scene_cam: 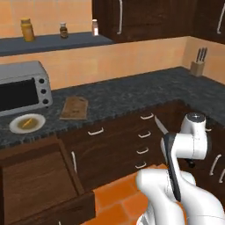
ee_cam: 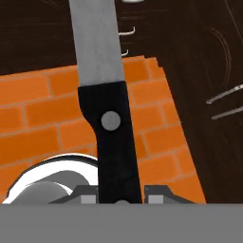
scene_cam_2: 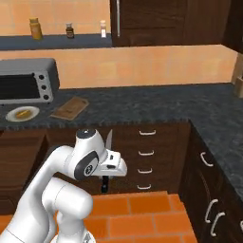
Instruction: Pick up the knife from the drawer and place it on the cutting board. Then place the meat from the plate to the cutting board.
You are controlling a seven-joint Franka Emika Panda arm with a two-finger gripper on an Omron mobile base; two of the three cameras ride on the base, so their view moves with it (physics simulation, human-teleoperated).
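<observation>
**Knife held in the air, board and plate waiting on the surface**

We see the dark speckled surface (scene_cam: 132,94) running along the wall, with a silver toaster oven (scene_cam: 24,88) at its 9 o'clock end in the left base view. Below it, at 8 o'clock, the drawer (scene_cam: 39,180) stands pulled out, its lighter brown inside showing. On the surface, the cutting board (scene_cam: 74,107) lies just right of the oven, and the plate (scene_cam: 27,123) sits in front of the oven, near the board but apart from it. The meat (scene_cam: 27,122) lies on the plate.

Our pincer (scene_cam_2: 105,180) is closed on the black handle of the knife (ee_cam: 102,95), over the orange tiled floor (scene_cam_2: 142,209) in front of the cabinet drawers. In the right base view the blade points up, toward 12 o'clock, beside the wrist.
</observation>
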